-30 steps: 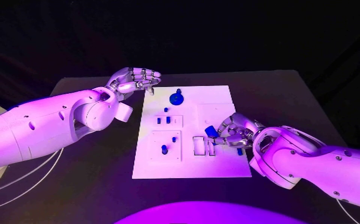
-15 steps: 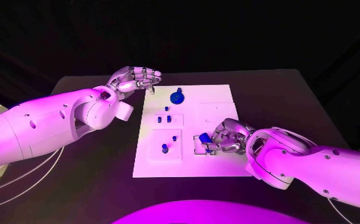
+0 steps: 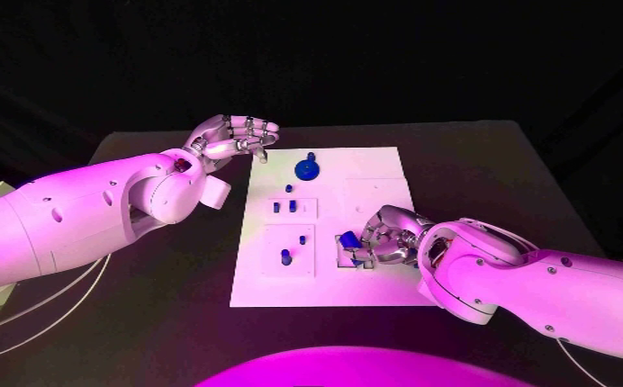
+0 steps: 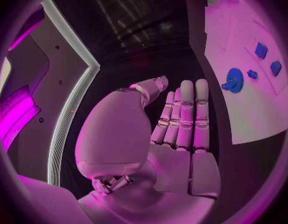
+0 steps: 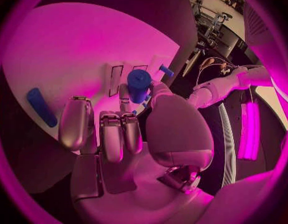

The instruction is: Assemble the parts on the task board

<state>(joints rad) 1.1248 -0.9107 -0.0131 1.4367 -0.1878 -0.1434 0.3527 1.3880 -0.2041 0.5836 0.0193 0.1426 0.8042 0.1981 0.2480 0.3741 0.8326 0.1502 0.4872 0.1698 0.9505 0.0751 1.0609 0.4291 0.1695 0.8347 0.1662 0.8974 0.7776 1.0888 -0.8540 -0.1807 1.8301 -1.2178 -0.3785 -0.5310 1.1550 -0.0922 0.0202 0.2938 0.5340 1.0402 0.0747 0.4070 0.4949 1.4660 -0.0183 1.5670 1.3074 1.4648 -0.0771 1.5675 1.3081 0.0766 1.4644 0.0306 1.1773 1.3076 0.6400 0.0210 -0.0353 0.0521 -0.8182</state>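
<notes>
While your right hand (image 3: 390, 237) pinches a blue part (image 5: 139, 84) between thumb and fingers (image 5: 113, 134), you are midway through an insertion: the piece hangs just above the narrow slots (image 5: 116, 79) at the near end of the task board (image 3: 376, 292). Next, I judge, you must line it up with a slot and ease it straight down. Your left hand (image 3: 238, 139) hovers off the board's far corner above the bench (image 3: 493, 162), fingers loosely curled round nothing, near the blue disc (image 3: 306, 169).
</notes>
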